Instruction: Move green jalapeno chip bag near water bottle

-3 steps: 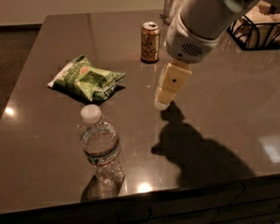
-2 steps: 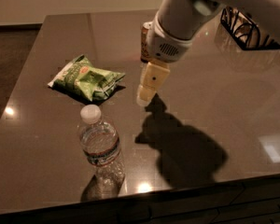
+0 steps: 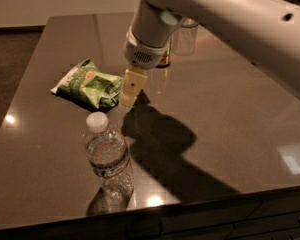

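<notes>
The gripper (image 3: 128,95), open or closed I cannot tell, hangs low at the near end of the chip bag (image 3: 86,83), whose long axis runs leftward from it across the table (image 3: 230,109), while the water bottle (image 3: 109,159) stands just in front of the gripper.

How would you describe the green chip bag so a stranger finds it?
On the dark table, look left of centre, beyond the water bottle. The green jalapeno chip bag lies there, with the hand close beside it. Only it is green and crinkled.
</notes>
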Tool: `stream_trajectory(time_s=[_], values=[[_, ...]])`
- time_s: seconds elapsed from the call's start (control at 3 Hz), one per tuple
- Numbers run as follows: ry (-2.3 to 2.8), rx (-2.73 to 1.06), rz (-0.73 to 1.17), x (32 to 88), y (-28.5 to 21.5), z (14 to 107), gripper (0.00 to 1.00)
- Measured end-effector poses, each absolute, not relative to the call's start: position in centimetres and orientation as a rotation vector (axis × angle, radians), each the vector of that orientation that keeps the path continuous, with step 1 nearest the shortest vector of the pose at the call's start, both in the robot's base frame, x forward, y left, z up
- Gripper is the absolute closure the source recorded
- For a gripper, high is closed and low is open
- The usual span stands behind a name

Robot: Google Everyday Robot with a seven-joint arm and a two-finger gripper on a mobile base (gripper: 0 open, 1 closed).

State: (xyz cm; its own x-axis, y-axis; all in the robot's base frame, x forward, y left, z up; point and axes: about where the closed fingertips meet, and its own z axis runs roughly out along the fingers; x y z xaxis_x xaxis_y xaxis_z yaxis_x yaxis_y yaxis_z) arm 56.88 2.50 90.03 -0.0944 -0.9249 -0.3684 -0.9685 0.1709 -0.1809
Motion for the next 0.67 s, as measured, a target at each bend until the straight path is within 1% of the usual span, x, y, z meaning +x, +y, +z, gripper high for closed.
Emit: stream_trajectory(time_s=[0.67], values=[[2.080, -1.835, 0.123, 59.6, 6.7, 87.2, 0.00]])
